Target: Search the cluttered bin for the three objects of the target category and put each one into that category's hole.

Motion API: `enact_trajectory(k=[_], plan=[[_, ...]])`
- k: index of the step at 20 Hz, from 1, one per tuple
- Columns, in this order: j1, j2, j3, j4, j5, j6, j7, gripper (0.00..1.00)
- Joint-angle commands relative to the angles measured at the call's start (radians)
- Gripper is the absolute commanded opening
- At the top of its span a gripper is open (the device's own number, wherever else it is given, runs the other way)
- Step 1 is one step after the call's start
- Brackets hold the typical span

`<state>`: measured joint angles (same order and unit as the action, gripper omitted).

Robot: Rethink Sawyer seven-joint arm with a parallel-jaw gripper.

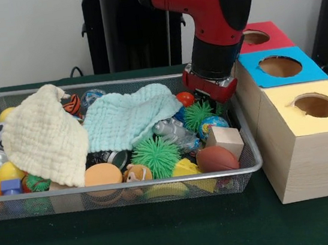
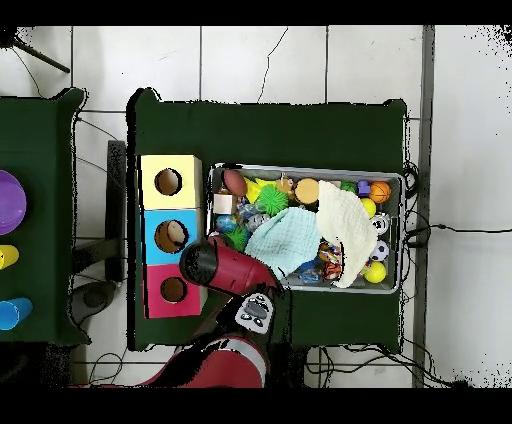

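Two cloths (image 1: 133,117) covering much of wire bin (image 1: 130,190); claw (image 1: 209,86) hanging over bin's far right corner, finger state impossible to tell. Lifting cloths first advisable.

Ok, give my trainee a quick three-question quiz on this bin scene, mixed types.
1. True or false: the cream cloth lies at the bin's end farthest from the boxes.
2. Which box stands between the other two? A) red B) blue C) yellow
3. Fill in: beside the brown football sits a wooden ____.

Key:
1. True.
2. B: the blue box stands between the red box and the yellow box.
3. Block.
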<state>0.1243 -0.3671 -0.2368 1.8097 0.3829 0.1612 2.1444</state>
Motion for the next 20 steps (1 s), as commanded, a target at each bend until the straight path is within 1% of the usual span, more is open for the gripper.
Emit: enact_trajectory(k=[1, 2, 3, 4, 5, 6, 7, 10, 11, 13, 17, 20], plan=[[-0.026, 0.051, 0.126, 0.018, 0.015, -0.036, 0.172, 0.0], [-0.018, 0.03, 0.119, 0.026, 0.021, -0.013, 0.176, 0.0], [-0.008, -0.011, 0.109, 0.042, 0.026, 0.03, 0.179, 0.0], [-0.008, -0.037, 0.112, 0.058, 0.035, 0.04, 0.191, 0.0], [-0.047, -0.086, 0.163, 0.106, 0.056, 0.055, 0.206, 0.0], [-0.029, -0.103, 0.141, 0.109, 0.056, 0.058, 0.212, 0.0], [-0.023, -0.132, 0.12, 0.105, 0.041, 0.103, 0.189, 0.0], [0.001, -0.185, 0.077, 0.098, 0.026, 0.185, 0.173, 0.0], [-0.004, -0.206, 0.077, 0.101, 0.021, 0.212, 0.164, 0.0], [-0.001, -0.224, 0.068, 0.096, 0.016, 0.249, 0.159, 0.0], [0.002, -0.237, 0.056, 0.087, 0.01, 0.28, 0.156, 0.0], [0.0, -0.234, 0.051, 0.082, 0.005, 0.289, 0.154, 0.0]])
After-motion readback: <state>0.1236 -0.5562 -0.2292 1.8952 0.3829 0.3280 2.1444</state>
